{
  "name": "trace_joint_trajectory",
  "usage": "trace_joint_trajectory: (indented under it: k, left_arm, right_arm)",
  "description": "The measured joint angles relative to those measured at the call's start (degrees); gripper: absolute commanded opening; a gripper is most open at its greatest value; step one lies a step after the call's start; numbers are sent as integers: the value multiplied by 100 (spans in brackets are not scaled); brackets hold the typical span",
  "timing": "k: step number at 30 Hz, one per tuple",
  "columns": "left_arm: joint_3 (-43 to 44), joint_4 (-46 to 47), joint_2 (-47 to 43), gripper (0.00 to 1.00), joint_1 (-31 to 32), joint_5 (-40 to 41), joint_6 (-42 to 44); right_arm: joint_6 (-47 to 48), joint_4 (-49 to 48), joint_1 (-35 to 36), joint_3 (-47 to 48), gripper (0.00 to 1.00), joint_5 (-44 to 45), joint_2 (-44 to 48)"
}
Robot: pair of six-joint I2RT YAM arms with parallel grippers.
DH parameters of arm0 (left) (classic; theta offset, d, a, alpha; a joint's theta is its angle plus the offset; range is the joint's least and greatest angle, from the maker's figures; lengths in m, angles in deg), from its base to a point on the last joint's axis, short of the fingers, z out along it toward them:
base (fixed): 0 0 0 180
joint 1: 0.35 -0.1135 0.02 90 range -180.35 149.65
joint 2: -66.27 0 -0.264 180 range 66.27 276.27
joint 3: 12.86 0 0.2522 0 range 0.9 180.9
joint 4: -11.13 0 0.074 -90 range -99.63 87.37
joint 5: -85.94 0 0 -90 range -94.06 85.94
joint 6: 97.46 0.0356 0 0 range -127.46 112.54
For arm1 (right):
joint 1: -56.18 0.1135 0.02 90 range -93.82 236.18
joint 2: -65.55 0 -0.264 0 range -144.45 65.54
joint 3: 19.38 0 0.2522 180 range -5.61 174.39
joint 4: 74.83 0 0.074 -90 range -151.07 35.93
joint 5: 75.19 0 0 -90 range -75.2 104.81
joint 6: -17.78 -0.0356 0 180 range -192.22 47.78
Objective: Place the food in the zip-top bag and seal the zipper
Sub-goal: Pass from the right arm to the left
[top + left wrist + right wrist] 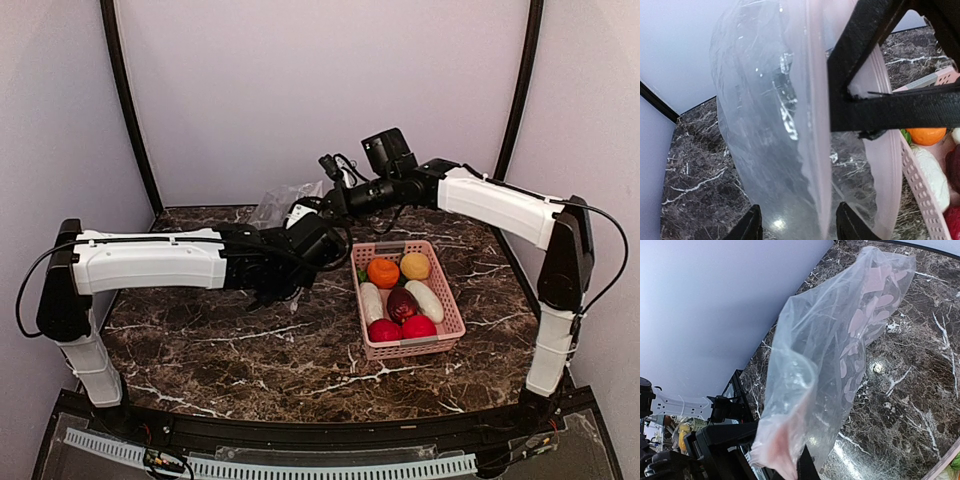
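Note:
The clear zip-top bag (283, 204) hangs above the table at the back centre. My right gripper (332, 199) is shut on its pinkish mouth edge (780, 447), and the bag's body (840, 350) trails away over the marble. In the left wrist view the bag (760, 125) fills the frame, with the pale pink zipper (816, 150) running down between my left fingers. My left gripper (800, 226) is open, one finger on each side of that edge. The food, an orange ball (382, 272), a yellow ball (415, 265), white pieces (371, 302) and red fruits (384, 331), lies in the basket.
The pink mesh basket (455, 318) stands right of centre on the dark marble table (230, 350); its corner (920, 190) shows beside the bag. Both arms meet at the back centre. Pale walls close in the back and both sides.

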Motion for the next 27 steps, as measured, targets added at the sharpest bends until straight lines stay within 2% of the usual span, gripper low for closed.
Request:
trace_joint_trajectory:
  k: [4,8,16,22,24,27]
  left_arm:
    - [0,17,138,22,-59,157,50]
    - [-9,105,85,9,-105,306,181]
    - [-592,439,-737,1,-433,376,616]
    - [-793,761,-1012,1,-627,52,1082]
    - [-793,837,-1012,1,-697,-164,1300]
    - [-793,903,-1012,1,-835,-455,1585]
  right_arm:
    - [-9,-57,0,-175,0,-9,4]
    - [157,-116,-11,-564,0,44,87]
    - [769,-85,-61,-1200,0,308,273]
    - [1357,-48,-83,-1193,14,452,356]
    - [1744,63,-162,-1128,22,136,396]
    - [2361,321,-260,-1071,27,-461,542]
